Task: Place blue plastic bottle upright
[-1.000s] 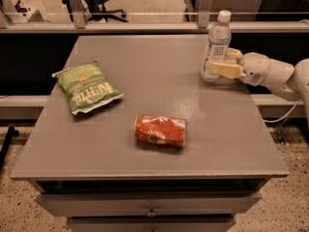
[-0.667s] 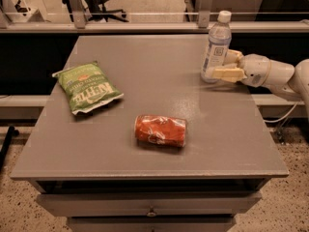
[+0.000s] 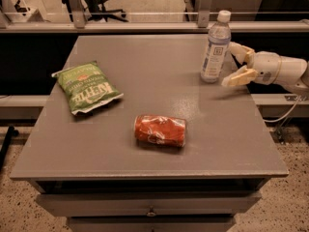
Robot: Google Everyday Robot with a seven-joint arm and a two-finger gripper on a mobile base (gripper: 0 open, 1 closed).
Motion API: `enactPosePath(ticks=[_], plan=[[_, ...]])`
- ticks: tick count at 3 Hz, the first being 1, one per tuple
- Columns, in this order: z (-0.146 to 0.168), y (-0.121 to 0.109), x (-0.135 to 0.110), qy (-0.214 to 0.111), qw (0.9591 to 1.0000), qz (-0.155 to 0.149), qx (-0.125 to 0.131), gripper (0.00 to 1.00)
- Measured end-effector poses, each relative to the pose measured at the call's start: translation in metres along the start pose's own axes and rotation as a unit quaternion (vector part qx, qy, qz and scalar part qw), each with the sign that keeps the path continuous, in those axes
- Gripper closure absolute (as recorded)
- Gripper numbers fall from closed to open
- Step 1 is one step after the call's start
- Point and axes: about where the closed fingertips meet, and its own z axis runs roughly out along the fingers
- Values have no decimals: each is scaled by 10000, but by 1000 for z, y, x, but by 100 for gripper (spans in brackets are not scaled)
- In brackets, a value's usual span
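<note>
**Camera view.** The bottle (image 3: pixel 216 47) is shown standing upright on its base in the upper right of the frame, cap uppermost, near the right edge of the desk (image 3: pixel 145 66). The claw (image 3: pixel 237 65) is seen just to the right of it at label height, its two fingers spread apart and clamped on nothing. No contact with the bottle can be made out. A chip bag (image 3: pixel 87 87) lies flat at centre left, and a crushed can (image 3: pixel 161 130) lies on its side at lower centre, both well apart from the bottle. The task is judged all but done. The bottle is judged light, thin-walled and smooth, hence easily tipped or dented. It would best be held across the labelled mid-body with modest pressure.
</note>
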Motion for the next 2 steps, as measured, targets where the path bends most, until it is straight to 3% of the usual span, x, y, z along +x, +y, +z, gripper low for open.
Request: enactPosePath(ticks=[1,2], plan=[[-43,-3,-19,363,9986,-252,301,0],[-90,3,-62,536,9940,-434,844,0]])
